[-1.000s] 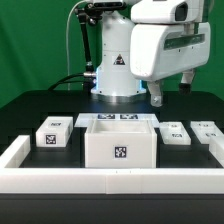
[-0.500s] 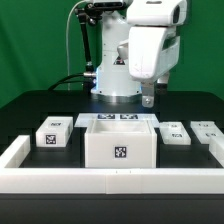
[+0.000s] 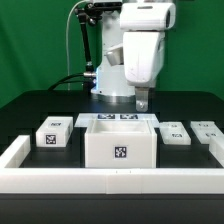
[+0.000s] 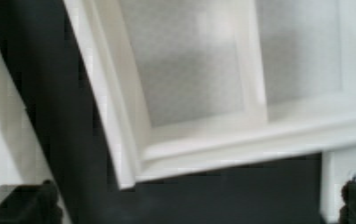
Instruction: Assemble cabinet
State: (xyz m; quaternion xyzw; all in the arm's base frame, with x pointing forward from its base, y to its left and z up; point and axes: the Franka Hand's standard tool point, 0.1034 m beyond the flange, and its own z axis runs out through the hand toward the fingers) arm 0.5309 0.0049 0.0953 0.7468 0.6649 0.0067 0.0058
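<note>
The cabinet is a white square box with a black-and-white tag on its front, standing mid-table with its open side up. In the wrist view its white frame and inner recess fill most of the picture. My gripper hangs above and just behind the cabinet, toward its far corner on the exterior view's right. It is open and empty; in the wrist view its dark fingertips sit far apart at the picture's two edges. Three small tagged white blocks lie beside the cabinet: one on the exterior view's left and two on its right.
A long low white rail runs along the front and up both sides. The marker board lies flat behind the cabinet. The robot base stands at the back. A third block lies at the far right of the exterior view.
The arm has swung toward the exterior view's left, from above the right-hand blocks to above the cabinet's back edge. No parts have moved.
</note>
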